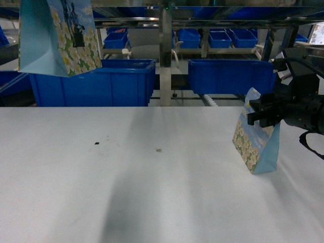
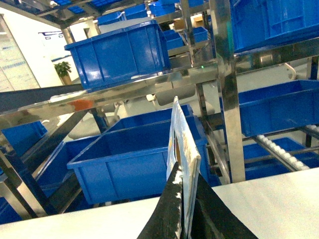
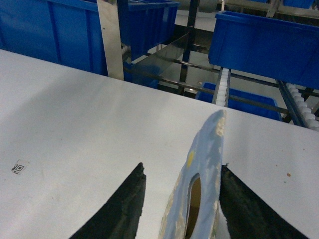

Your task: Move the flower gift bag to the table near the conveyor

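White and matte, the table [image 1: 126,177] carried one flower gift bag [image 1: 255,144] standing upright on its right-hand part, not far from the edge that faces the conveyor [image 1: 212,98]. We found the right gripper [image 1: 260,112] at that bag's top edge; in the right wrist view its two dark fingers [image 3: 119,204] stood apart on either side of the folded rim with a visible gap, so we judged it spread and not clamping. A second flower gift bag [image 1: 58,35] hung high at upper left, clear of the tabletop, and the left wrist view showed the left gripper [image 2: 185,199] pinched closed on its top edge. Blue bins [image 1: 93,83] sat in the roller lanes behind. We judged the step in hand to be the release of the right bag, with the left bag yet to be set down. To do it well, we advised lifting the right fingers straight up so neither pad catches the rim and tips the bag, then lowering the left bag vertically until its base sits flat, well apart from the first, before opening.
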You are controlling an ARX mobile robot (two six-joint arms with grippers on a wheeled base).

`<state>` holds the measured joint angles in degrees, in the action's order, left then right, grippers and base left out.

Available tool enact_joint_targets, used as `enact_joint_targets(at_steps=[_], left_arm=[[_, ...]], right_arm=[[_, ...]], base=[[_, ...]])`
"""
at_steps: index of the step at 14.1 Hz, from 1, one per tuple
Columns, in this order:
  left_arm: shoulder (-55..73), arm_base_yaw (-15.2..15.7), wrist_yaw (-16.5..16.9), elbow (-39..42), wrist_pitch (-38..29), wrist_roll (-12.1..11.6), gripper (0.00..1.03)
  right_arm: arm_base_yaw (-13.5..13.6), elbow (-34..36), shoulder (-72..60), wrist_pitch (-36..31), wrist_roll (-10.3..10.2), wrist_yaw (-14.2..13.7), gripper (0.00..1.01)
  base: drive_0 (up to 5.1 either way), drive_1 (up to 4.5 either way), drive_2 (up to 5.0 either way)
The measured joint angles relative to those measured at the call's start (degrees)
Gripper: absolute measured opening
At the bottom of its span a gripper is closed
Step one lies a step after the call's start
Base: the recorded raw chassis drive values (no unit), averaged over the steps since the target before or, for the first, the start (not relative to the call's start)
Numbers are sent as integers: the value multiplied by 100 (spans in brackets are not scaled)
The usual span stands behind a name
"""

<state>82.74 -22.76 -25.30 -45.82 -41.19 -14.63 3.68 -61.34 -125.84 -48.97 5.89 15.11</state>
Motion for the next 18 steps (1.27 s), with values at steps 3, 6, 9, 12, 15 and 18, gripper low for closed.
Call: enact_joint_targets(at_steps=[3, 6, 9, 12, 15, 18], left_arm=[[0, 0, 2, 0, 0, -2, 2], [0, 0, 2, 0, 0, 0, 2], [0, 0, 2, 0, 0, 0, 2], [2, 13, 9, 0, -13, 2, 2], [94, 326, 188, 420, -389, 413, 2], [446, 544, 260, 1054, -1078, 807, 2]], right_arm=[[2, 2, 0, -35, -7, 35, 75], [63, 107, 516, -280, -103, 188, 97], [317, -44, 1773, -37, -726, 337, 98], [374, -131, 1891, -9, -981, 385, 98], [374, -109, 1856, -31, -1040, 376, 98], [374, -109, 1856, -26, -1040, 378, 98]], base=[[0, 0, 0], [0, 0, 0], [0, 0, 0], [0, 0, 0], [0, 0, 0], [0, 0, 0]])
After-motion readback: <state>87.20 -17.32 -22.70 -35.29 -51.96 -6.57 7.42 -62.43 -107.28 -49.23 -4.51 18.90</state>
